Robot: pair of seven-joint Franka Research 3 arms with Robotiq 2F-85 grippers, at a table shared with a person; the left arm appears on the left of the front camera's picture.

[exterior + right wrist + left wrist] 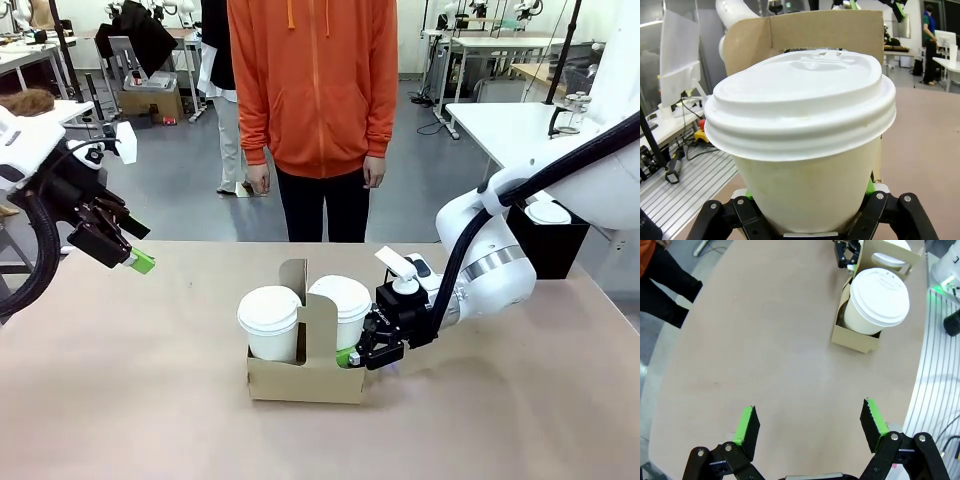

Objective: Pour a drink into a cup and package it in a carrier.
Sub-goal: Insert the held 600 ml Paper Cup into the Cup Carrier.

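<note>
Right gripper (352, 356) low at carrier (305, 378) on tabletop (130, 400), fingers either side of cup (343, 300) in right pocket; whether clamped or loosening, cannot tell. Second lidded cup (270, 322) in left pocket. Left gripper (810, 427) raised aside, fingers wide, empty. Advice: open fully, back straight out, avoid nudging carrier wall or tilting cup.

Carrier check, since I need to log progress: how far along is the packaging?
Done: two lidded cups sit in the carrier, one in the left pocket. In hand: the right gripper is at the second cup, jaws either side of it, grip unclear. Left: let go and back away. The left gripper hangs open, apart.
</note>
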